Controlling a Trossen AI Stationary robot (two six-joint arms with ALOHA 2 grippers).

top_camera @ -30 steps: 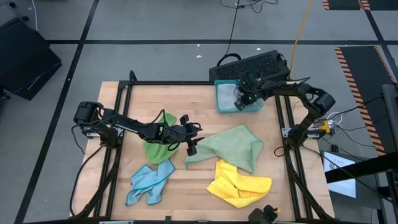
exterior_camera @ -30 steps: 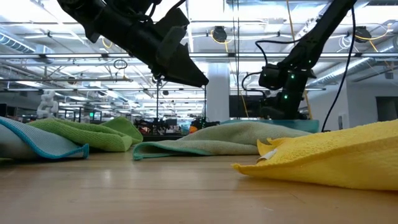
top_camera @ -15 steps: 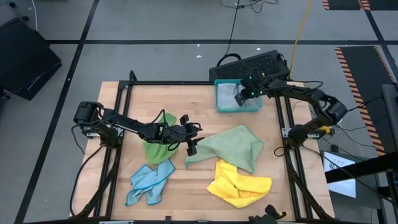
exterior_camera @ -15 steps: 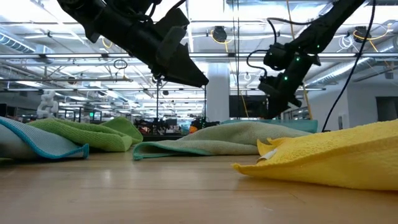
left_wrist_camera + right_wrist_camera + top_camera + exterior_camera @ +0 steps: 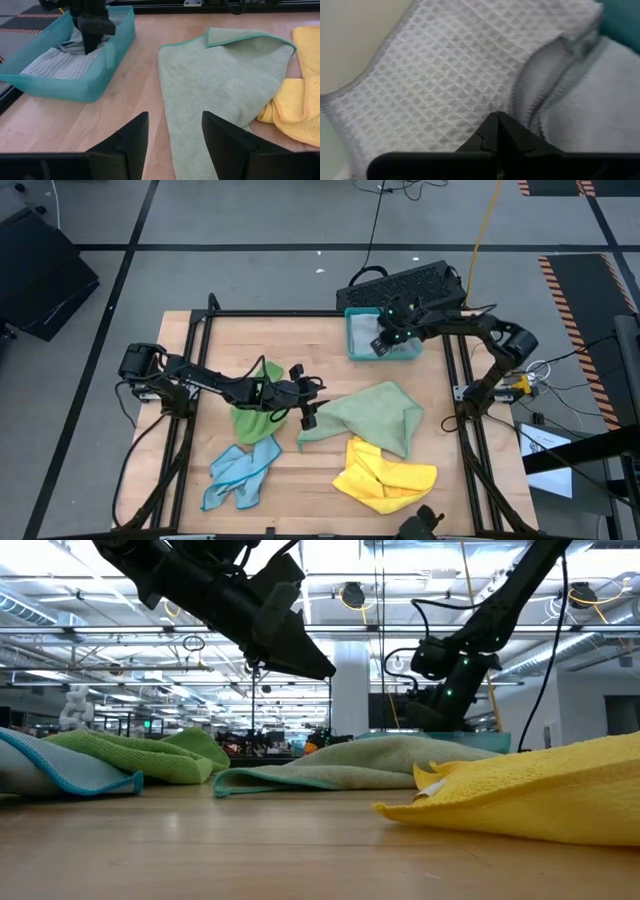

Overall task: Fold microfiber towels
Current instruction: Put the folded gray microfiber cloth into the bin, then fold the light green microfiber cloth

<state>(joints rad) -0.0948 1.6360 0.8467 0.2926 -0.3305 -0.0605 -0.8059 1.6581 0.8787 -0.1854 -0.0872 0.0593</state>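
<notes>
- The wooden table (image 5: 320,340) takes up most of the high view, with a black frame around it.
- The left arm reaches in from the left side. Its left hand (image 5: 305,402) hangs above the middle of the table with the fingers (image 5: 131,140) apart and nothing between them, right between the bright green towel and the pale green towel.
- The right arm comes in from the right, and its right hand (image 5: 388,337) is down inside the teal tray at the far right corner. Fingers are pressed together, tips right at the grey towel. Can't say for sure it has pinched any cloth.
- The pale green towel (image 5: 375,415) is the biggest cloth, spread out a bit right of centre with one far corner folded over on itself.
- The yellow towel (image 5: 385,475) is crumpled at the near edge, touching the near side of the pale green one.
- The bright green towel (image 5: 255,415) is bunched up left of centre, partly under the left arm.
- The light blue towel (image 5: 240,472) lies rumpled near the left front, just beside the bright green one.
- The teal tray (image 5: 82,85) holds the grey towel (image 5: 455,90), a waffle-weave cloth lying over another soft pale cloth.
- A black case with a handle sits on the floor just beyond the tray.
</notes>
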